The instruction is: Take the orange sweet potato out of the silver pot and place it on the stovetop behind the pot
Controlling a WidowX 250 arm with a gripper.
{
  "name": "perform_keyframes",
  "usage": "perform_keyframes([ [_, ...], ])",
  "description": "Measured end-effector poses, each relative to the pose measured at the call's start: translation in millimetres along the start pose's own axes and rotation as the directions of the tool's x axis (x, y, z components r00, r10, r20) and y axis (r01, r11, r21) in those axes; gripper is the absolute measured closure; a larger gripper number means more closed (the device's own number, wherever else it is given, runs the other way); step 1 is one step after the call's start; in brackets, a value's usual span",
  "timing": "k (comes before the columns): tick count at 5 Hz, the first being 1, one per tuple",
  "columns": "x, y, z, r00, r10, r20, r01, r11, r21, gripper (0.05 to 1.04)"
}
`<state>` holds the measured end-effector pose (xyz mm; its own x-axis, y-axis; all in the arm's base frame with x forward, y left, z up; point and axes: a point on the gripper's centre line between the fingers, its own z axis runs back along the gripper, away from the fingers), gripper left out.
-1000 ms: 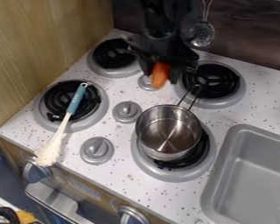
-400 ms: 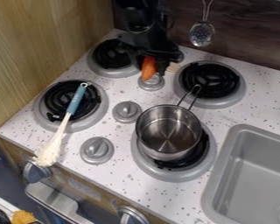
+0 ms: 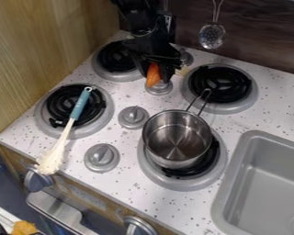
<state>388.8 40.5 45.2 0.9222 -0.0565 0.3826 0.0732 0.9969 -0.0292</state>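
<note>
Speckled white stovetop surface (image 3: 121, 137) meets a wood-grain wall (image 3: 45, 41). Black pincer (image 3: 152, 75) grips an orange carrot (image 3: 153, 75), tip down, near the rear knob (image 3: 159, 88). Saucepan (image 3: 177, 137) sits on the front-right coil burner (image 3: 148, 170); a blue-handled brush (image 3: 79, 105) crosses the front-left one. Print on the stove front (image 3: 88, 197) is too small to read.

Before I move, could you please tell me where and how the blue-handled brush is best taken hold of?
I'd grip the brush mid-way along its blue handle, from above, closing across the narrow width. It lies slantwise over a burner with its upper side exposed; the broad, shaggy white head would likely give a poorer hold.
</note>
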Motion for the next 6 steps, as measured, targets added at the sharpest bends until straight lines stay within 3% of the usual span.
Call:
perform_keyframes([
  [1, 5.9, 3.7, -3.8, 0.998, 0.038, 0.04, -0.041, 0.996, 0.081, 0.458],
  [2, -0.1, -7.9, -27.0, 0.997, 0.069, 0.019, -0.071, 0.992, 0.108, 0.458],
  [3, 3.5, -7.4, -28.7, 0.985, 0.16, 0.065, -0.167, 0.979, 0.117, 0.458],
  [4, -2.6, -11.2, -38.5, 0.974, 0.227, 0.023, -0.228, 0.963, 0.143, 0.458],
  [5, 4.7, -14.1, -37.6, 0.95, 0.301, 0.089, -0.312, 0.933, 0.179, 0.458],
  [6, 9.0, -22.0, -39.6, 0.925, 0.362, 0.116, -0.38, 0.884, 0.273, 0.458],
])
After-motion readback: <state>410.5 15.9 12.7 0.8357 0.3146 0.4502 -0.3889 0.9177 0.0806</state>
